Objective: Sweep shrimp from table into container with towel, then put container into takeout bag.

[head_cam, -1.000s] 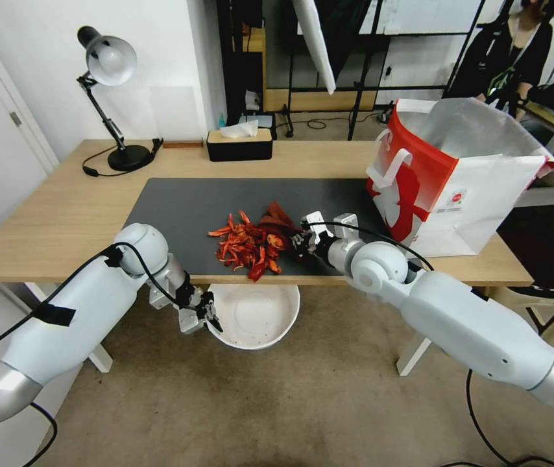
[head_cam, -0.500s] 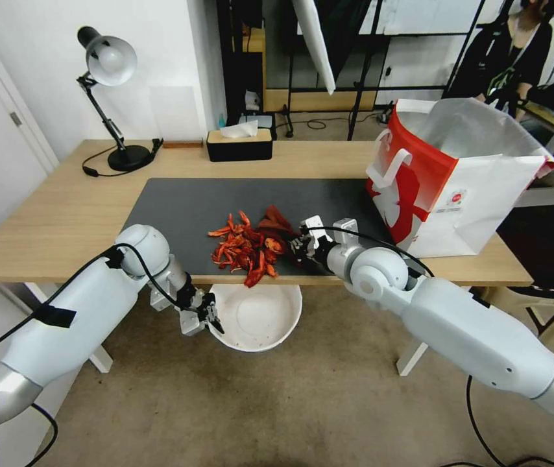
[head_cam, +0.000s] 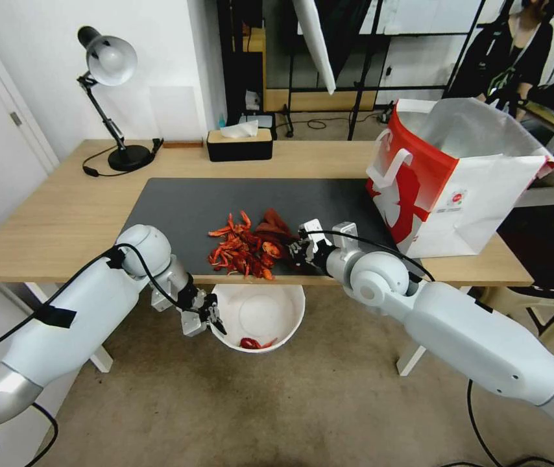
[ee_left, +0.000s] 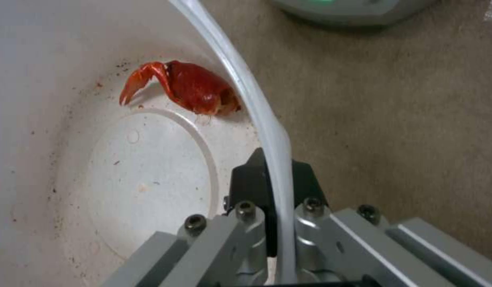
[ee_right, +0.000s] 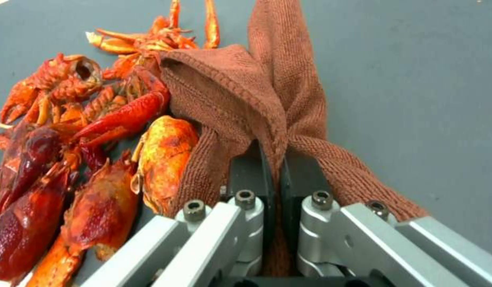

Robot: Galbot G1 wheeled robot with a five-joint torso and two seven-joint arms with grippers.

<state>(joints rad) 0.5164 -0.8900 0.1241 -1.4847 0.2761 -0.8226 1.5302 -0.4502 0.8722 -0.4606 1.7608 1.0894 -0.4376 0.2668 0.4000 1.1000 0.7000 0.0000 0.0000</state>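
Takeout bag (head_cam: 458, 175), small red logo (head_cam: 459, 196)

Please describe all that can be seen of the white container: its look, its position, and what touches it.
The container is a round white bowl, plastic by its look, with sloping sides and a thin rim. Its inside is faintly speckled, with a raised ring on the floor. It is held off the floor, just below the table's near edge, under the shrimp heap. The left gripper is shut on its rim. One red shrimp piece lies inside against the wall.
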